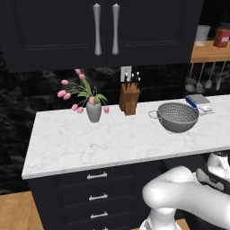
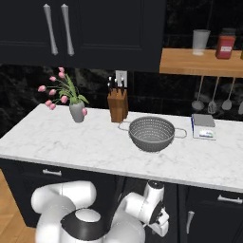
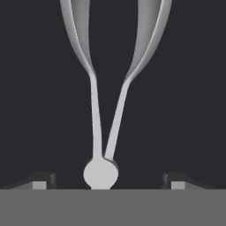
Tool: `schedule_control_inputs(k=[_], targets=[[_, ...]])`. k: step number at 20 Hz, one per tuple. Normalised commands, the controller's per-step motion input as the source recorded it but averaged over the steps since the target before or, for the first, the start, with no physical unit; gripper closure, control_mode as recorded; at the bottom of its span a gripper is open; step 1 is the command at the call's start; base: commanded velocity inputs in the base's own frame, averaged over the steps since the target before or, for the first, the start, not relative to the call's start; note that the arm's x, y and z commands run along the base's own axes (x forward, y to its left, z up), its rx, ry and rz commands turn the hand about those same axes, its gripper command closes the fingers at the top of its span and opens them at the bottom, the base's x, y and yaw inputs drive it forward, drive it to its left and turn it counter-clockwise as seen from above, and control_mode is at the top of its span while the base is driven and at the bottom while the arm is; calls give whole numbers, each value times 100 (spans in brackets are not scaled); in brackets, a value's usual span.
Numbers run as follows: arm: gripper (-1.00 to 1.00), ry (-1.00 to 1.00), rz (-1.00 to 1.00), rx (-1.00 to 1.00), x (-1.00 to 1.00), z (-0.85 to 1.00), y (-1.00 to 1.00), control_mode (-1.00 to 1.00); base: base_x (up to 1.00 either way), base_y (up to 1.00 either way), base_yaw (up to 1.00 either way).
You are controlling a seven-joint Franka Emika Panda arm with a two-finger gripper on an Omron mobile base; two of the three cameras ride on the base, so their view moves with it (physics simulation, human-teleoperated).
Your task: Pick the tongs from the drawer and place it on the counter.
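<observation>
Gripper (image 3: 106,183) spread wide, one tip either side of the tongs (image 3: 103,128) — apparently lined up to pinch their pivot end. They lie on the dark drawer floor, ungrasped — probably.

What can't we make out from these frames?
- Slim silver metal tongs, hand view: their wide ends are cut off by the top edge.
- Two-finger gripper, hand view: dark fingertips barely rise above the bottom; contact with the tongs is unclear.
- Grey hanging ladles, left base view: too small to tell apart.
</observation>
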Motion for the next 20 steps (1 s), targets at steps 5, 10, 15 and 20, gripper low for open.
schedule_control_inputs(k=[5, 10, 15, 20], targets=[[100, 8, 0, 0, 0, -30, 0, -100, 0, 0, 0], [100, 2, -2, 0, -3, -20, -4, -100, 0, 0, 0], [100, 0, -10, 5, -8, -1, -32, -100, 0, 0, 0], [100, 0, -14, 4, -31, 2, -43, -100, 0, 0, 0]])
